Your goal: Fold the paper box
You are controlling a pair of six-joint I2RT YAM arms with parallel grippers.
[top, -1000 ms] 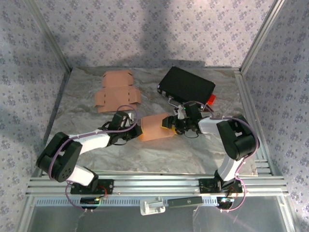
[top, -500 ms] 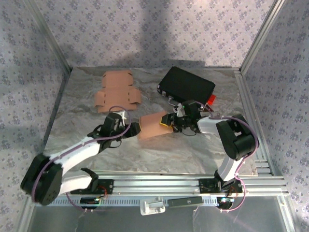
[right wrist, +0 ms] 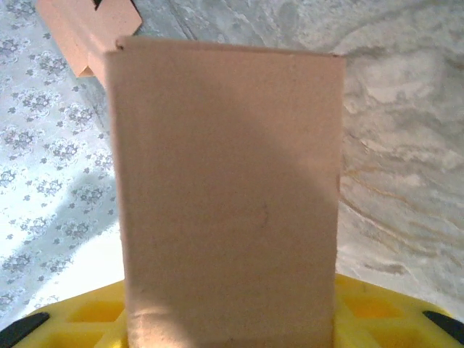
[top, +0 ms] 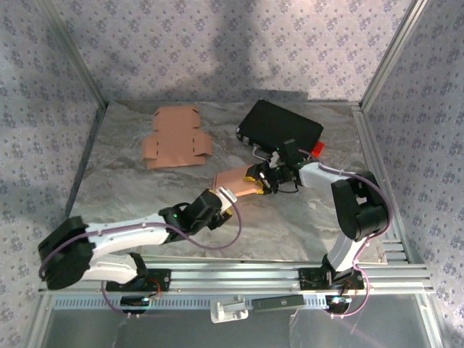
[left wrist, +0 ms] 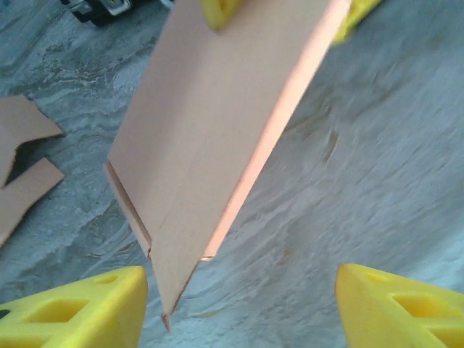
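The paper box (top: 233, 183) is tan cardboard, as is the flat blank (top: 174, 136); the table (top: 130, 181) is grey with marbled veining; the walls (top: 217, 43) are lilac with a small floral print; the case (top: 281, 125) is black with 1 red tab (top: 316, 149); the left gripper (left wrist: 239, 312) and right gripper (top: 259, 181) have yellow fingers (left wrist: 80, 308).

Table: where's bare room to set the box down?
Bare: the left strip between the flat cardboard blank and left arm, and the near middle between both arms. Crowded: far right, around the black case, right gripper and box.
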